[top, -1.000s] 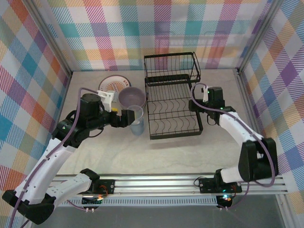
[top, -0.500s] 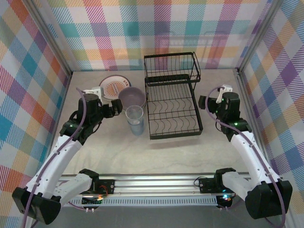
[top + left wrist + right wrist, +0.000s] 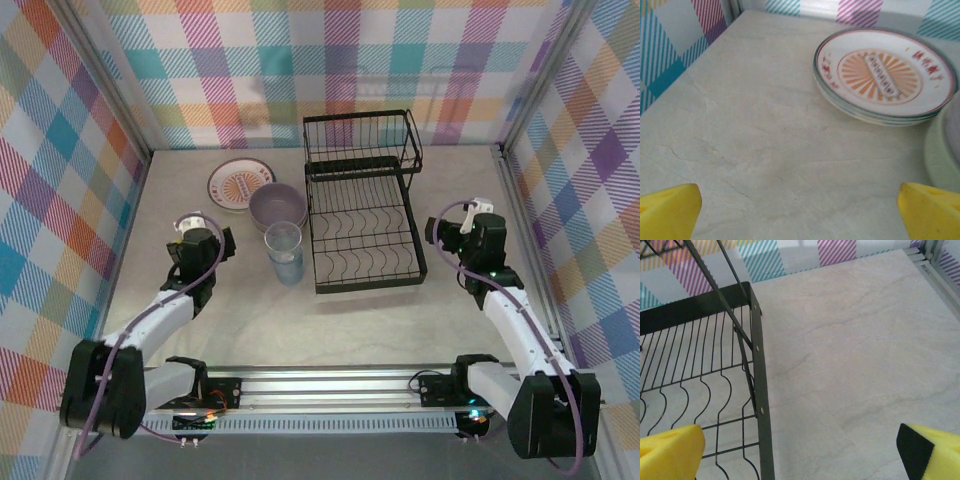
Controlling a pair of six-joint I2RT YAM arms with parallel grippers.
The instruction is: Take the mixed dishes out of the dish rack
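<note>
The black wire dish rack point(image 3: 360, 205) stands mid-table with nothing in its lower tray or upper basket. Left of it rest the sunburst plate point(image 3: 241, 184), the lavender bowl point(image 3: 277, 205) and the glass tumbler point(image 3: 284, 252). My left gripper point(image 3: 218, 242) is open, low over bare table left of the tumbler. Its wrist view shows the sunburst plate point(image 3: 885, 75) stacked on another plate's rim, and a pale green bowl rim point(image 3: 938, 150) holding the lavender bowl. My right gripper point(image 3: 441, 228) is open beside the rack's right side point(image 3: 758, 385), holding nothing.
Plaid walls enclose the table on three sides, with a metal post point(image 3: 520, 215) close to the right arm. A metal rail point(image 3: 350, 385) runs along the near edge. Bare tabletop point(image 3: 855, 350) lies between the rack and the right wall.
My left gripper has moved away from the tumbler and drawn back left and down. The right gripper has pulled away from the rack toward the right wall.
</note>
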